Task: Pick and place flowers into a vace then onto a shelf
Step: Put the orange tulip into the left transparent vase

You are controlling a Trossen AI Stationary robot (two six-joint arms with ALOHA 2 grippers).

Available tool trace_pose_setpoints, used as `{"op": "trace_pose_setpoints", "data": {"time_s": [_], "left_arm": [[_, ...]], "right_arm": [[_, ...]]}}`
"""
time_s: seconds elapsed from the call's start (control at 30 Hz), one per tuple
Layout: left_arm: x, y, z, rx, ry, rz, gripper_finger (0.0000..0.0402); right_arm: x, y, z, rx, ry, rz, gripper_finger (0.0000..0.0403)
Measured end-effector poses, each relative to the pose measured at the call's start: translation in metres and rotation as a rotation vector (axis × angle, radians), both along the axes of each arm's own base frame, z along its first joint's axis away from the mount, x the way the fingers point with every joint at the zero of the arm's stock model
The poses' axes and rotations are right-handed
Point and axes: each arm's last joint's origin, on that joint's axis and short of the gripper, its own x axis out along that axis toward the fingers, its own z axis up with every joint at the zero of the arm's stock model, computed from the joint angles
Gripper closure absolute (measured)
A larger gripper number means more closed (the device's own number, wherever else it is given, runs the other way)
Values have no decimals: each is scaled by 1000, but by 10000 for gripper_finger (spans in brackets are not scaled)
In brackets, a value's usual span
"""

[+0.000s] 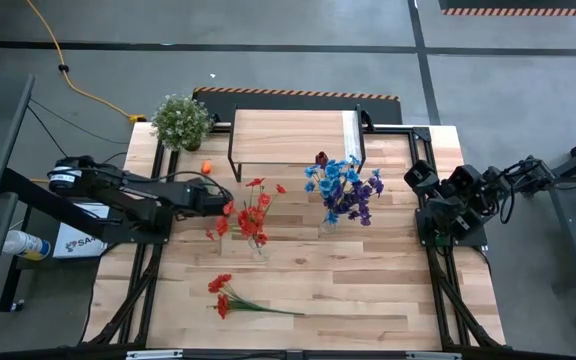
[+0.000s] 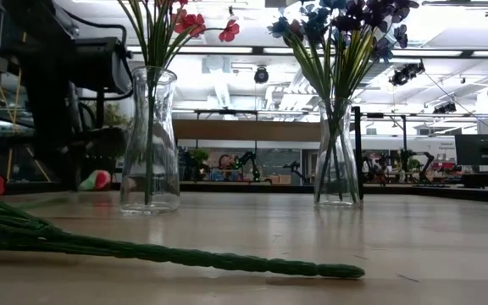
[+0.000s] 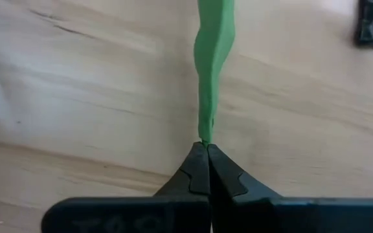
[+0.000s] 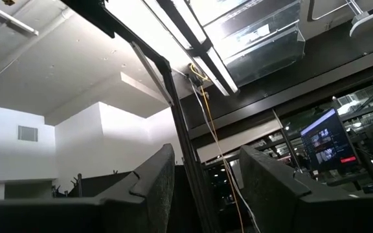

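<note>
The left pincer (image 3: 207, 147) is pressed together on the end of a green stem (image 3: 214, 58), low over the surface (image 1: 368, 280) on its left side, near the orange tulip (image 1: 206, 167). The right pincer (image 4: 206, 175) is spread and holds nothing, parked at the right edge. Red flowers (image 1: 251, 215) stand in a glass vase (image 2: 149, 144) left of centre; blue and purple flowers (image 1: 343, 188) fill a second vase (image 2: 337, 157) to the right. A red bunch (image 1: 230, 297) lies flat near the front. The shelf (image 1: 288, 135) stands at the far side.
</note>
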Motion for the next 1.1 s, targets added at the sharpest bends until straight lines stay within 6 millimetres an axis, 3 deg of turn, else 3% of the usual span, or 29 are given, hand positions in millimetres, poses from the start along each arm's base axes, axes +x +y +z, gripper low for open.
{"op": "trace_pose_setpoints", "data": {"time_s": [0.7,1.1], "left_arm": [[-25,-17,49,149,-243,-83,381],[-34,-36,122,226,-246,-217,381]], "right_arm": [[1,-2,0,21,13,-73,237],[1,-2,0,24,16,-89,237]]}}
